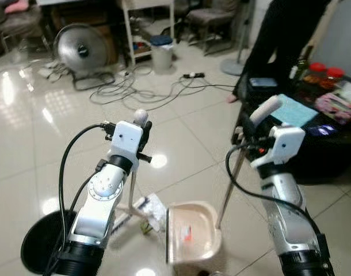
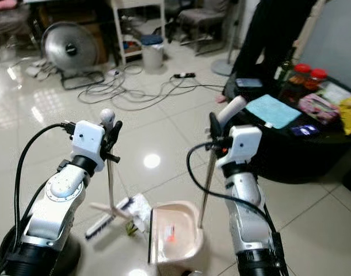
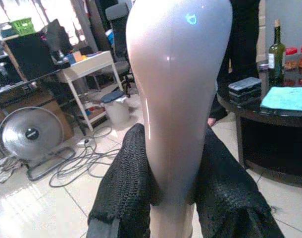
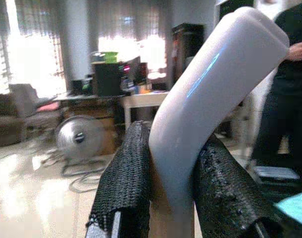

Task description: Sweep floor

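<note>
Cream dustpan (image 1: 190, 233) waits, right gripper (image 4: 163, 198) clamping its handle; left gripper (image 3: 173, 193) clamping the broom (image 1: 140, 118) must push what looks like litter (image 1: 151, 206) in.

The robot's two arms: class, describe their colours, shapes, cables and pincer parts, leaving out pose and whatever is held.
Both arms are silver metal tubes with round joint housings and black cuffs near the base. Each ends in a boxy white wrist block. The left pincer and right pincer each have two long black fingers with a rough woven-looking texture. A thick black cable loops from each wrist block down along the arm.
</note>
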Robot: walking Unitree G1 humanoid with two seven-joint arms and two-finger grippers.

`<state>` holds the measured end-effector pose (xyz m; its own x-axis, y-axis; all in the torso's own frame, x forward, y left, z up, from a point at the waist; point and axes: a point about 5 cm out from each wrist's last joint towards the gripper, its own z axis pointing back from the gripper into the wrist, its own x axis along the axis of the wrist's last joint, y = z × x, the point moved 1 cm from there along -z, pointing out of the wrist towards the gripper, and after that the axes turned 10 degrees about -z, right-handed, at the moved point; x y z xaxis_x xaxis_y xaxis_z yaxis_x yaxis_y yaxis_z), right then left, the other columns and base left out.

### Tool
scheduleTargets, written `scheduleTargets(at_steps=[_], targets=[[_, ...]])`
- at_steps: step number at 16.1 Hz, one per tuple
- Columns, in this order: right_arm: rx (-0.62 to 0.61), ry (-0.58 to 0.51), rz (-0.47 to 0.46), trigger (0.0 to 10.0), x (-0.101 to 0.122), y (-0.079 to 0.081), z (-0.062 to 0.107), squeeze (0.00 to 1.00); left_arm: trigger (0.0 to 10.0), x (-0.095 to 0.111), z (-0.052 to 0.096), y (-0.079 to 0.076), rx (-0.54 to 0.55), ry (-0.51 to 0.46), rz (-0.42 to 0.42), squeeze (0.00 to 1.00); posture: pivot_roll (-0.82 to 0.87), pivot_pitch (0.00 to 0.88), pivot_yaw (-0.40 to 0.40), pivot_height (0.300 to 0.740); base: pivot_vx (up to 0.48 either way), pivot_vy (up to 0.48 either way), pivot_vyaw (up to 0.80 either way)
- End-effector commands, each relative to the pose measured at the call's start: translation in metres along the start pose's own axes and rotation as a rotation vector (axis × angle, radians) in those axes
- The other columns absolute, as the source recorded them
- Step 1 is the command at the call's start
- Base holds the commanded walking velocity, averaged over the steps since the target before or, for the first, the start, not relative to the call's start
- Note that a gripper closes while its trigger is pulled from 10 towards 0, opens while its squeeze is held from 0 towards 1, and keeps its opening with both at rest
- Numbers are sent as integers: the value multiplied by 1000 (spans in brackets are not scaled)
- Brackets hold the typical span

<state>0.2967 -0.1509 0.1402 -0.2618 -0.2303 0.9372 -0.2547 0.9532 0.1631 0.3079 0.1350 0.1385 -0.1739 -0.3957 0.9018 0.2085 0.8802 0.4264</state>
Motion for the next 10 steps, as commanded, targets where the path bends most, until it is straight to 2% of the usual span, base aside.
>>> scheduleTargets(at_steps=[1, 4, 6, 10], targets=[[41, -18, 31, 10000, 8, 1, 0, 0, 10000, 5, 0, 7, 14, -27, -43, 0, 7, 0, -8, 740, 0, 0, 0], [94, 99, 134, 10000, -3, -3, 4, 0, 10000, 2, 3, 9, -1, -16, -47, 0, 8, 5, -8, 740, 0, 0, 0], [73, 129, 133, 10000, -6, -7, 6, 0, 10000, 2, 3, 9, -4, -13, -50, 0, 9, 5, -8, 740, 0, 0, 0], [-3, 327, 203, 10000, -27, -27, 20, 0, 10000, 0, 2, 8, -19, -1, -55, 0, 11, 5, -4, 740, 0, 0, 0]])
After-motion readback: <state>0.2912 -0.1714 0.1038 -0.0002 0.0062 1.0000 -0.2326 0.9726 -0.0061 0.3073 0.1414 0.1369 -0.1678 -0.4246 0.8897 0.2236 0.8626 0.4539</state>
